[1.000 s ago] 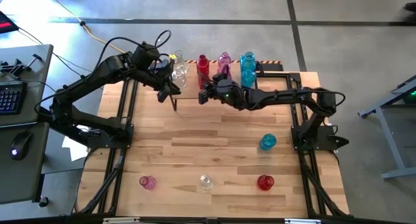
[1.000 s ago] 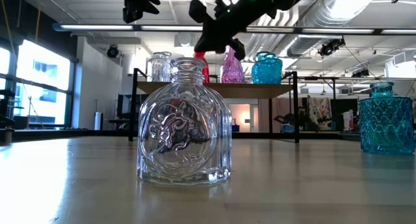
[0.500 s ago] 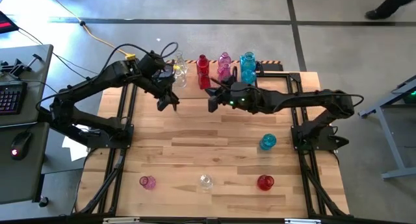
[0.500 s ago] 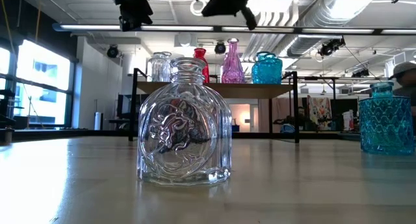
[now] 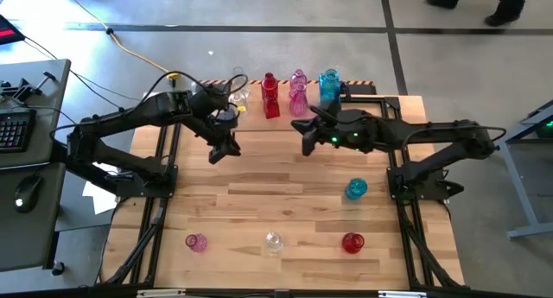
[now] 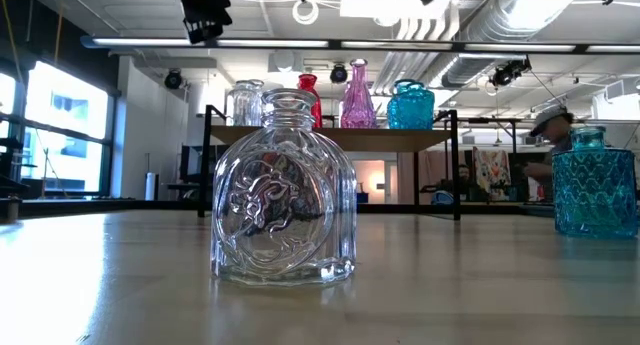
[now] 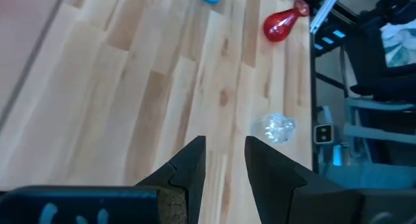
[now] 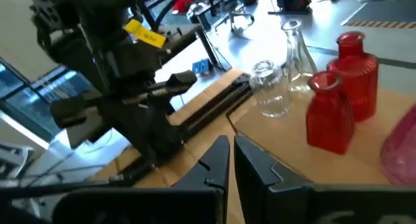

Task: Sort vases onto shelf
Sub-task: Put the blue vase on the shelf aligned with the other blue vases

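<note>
Though partly hidden, shelf [image 5: 346, 91] under vases [image 5: 298, 89].

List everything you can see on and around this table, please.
Shelf: one, light wood on black legs, at the table's far edge.
Vases on the shelf: clear, red, pink and blue; exact count unclear.
Vases on the table: four; pink, clear, red near the front, blue farther back.
Table: one, light wooden slats.
Keyboard: one, on the desk beside the table.
Left hand: empty, above the table before the shelf.
Right hand: empty, likewise.
</note>
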Tool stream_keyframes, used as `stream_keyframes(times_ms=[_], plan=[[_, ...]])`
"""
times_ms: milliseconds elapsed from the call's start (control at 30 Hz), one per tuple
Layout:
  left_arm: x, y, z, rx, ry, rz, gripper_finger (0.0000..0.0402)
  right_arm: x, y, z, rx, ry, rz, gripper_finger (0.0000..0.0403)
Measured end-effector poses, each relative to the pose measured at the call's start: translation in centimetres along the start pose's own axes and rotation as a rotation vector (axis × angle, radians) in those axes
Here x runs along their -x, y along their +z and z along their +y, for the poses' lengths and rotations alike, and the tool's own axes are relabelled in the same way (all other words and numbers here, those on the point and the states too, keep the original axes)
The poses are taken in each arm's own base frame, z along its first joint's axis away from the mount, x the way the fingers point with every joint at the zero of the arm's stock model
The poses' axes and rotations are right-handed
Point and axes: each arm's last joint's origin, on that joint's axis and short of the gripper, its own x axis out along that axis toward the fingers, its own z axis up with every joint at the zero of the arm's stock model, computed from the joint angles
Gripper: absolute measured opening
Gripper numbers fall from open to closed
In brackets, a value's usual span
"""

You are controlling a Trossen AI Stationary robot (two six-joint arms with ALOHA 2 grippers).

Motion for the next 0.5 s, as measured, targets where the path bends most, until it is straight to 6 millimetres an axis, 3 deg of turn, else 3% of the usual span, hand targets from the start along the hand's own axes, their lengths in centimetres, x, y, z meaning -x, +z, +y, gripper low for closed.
stream_keyframes(times_ms=[267, 500], plan=[[-0.6, 0.0, -1.5, 0.058, -0.025, -0.008, 0.0099, 3.6, -0.3, -1.2, 0.009, -0.021, 0.178, 0.0012], [-0.9, -0.1, -2.0, 0.164, 0.090, -0.031, 0.0099, 6.1, -1.1, -2.8, 0.019, -0.061, 0.385, 0.0023]])
